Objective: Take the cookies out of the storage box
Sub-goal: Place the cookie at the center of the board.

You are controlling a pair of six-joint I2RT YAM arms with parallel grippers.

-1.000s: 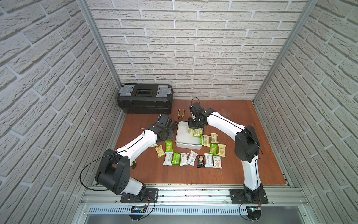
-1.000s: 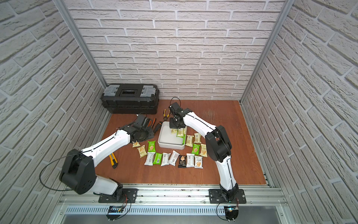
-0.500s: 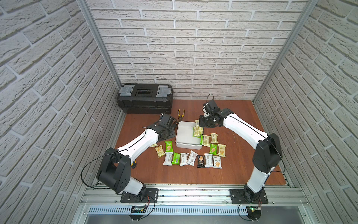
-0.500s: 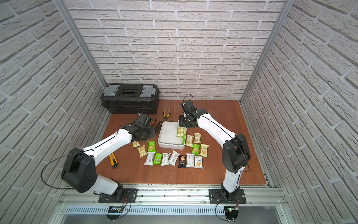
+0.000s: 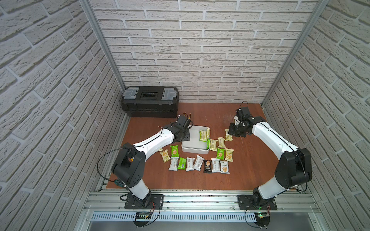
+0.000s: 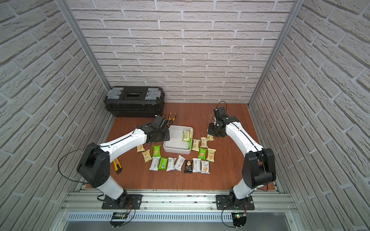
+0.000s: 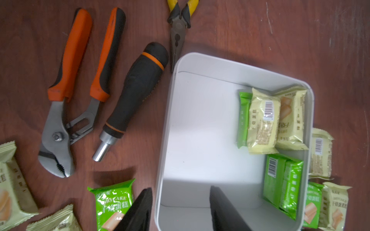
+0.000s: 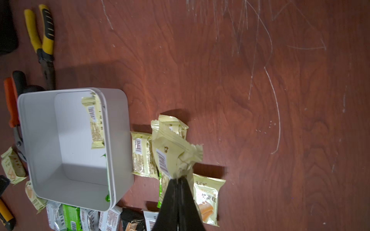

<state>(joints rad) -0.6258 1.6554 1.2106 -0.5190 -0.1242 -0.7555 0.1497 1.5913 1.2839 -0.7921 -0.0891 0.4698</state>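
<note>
Right end effector point(image 8: 177, 178) pinched on a pale yellow packet point(image 8: 170, 148), right of the box point(image 5: 193, 151). Left end effector point(image 7: 180, 200) spread — one finger either side of the box's left wall. Several packets point(image 7: 262, 120) lie inside, along its right wall.

The white box point(image 7: 220, 65) sits in the lower right of the frame, with yellow and green cookies point(image 7: 262, 120) along its right side. At the bottom edge, the left gripper point(image 7: 180, 210) has its fingers apart, one on each side of the box wall. Orange pliers point(image 7: 68, 96) lie at the left.
</note>
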